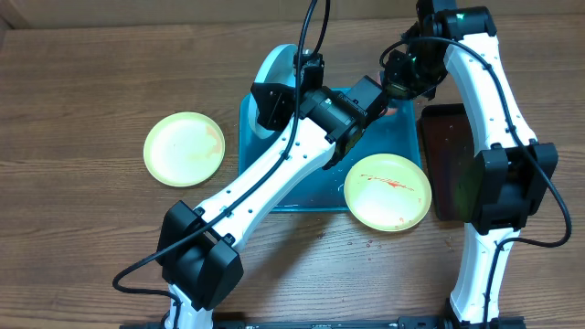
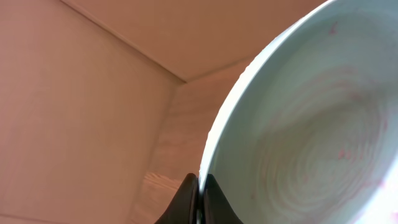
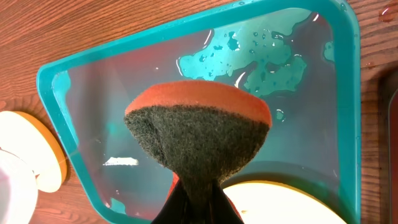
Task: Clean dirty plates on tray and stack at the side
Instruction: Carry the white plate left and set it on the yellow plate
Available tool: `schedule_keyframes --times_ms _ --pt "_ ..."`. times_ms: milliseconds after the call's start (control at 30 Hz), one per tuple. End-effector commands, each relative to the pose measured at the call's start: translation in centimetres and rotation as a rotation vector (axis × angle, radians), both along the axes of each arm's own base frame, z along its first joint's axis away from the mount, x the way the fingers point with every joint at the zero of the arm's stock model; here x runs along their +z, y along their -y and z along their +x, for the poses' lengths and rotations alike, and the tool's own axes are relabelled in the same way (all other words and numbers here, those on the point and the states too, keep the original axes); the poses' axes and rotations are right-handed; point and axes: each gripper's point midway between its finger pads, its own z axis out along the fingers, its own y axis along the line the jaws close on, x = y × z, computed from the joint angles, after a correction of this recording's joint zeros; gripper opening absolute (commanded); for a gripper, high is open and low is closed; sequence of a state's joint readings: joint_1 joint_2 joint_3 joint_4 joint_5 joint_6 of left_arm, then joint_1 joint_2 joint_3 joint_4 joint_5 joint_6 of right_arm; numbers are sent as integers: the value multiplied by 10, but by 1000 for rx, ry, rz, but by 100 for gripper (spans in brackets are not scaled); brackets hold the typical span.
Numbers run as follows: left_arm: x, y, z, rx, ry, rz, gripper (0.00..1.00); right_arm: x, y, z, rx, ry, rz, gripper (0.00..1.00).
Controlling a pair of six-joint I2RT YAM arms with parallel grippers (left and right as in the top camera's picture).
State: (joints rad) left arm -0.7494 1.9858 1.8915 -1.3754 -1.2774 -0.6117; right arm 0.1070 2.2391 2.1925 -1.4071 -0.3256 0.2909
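From where I stand there is nothing to read: no lettering, label, brand mark or number shows on the plates, the tray or the sponge.

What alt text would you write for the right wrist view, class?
The right gripper pinches an orange sponge with a dark scouring face above the wet turquoise tray. A pale yellow plate peeks in below.
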Motion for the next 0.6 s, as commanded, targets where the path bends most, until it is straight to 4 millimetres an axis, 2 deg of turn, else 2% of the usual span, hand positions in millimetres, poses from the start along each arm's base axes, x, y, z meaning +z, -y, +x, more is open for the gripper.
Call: schedule_keyframes --times_ms 0,133,233,367,467,533,567 --pt "1 -9 -5 41 7 -173 4 21 -1 4 5 56 11 4" --pt "-19 -26 -10 96 -119 -370 4 21 -1 4 5 56 11 4" --pt "-26 -50 -13 154 -206 -552 4 21 -1 4 6 57 11 4" --pt "-34 -76 -12 134 -349 -806 5 21 -1 4 8 57 10 4" --pt "-36 -104 -12 145 -369 -944 5 21 -1 4 8 58 10 4" --pt "-41 -130 -18 185 -353 -1011 5 21 -1 4 8 58 10 4" --pt "-43 -137 -20 197 -347 -1025 5 21 -1 4 8 58 10 4"
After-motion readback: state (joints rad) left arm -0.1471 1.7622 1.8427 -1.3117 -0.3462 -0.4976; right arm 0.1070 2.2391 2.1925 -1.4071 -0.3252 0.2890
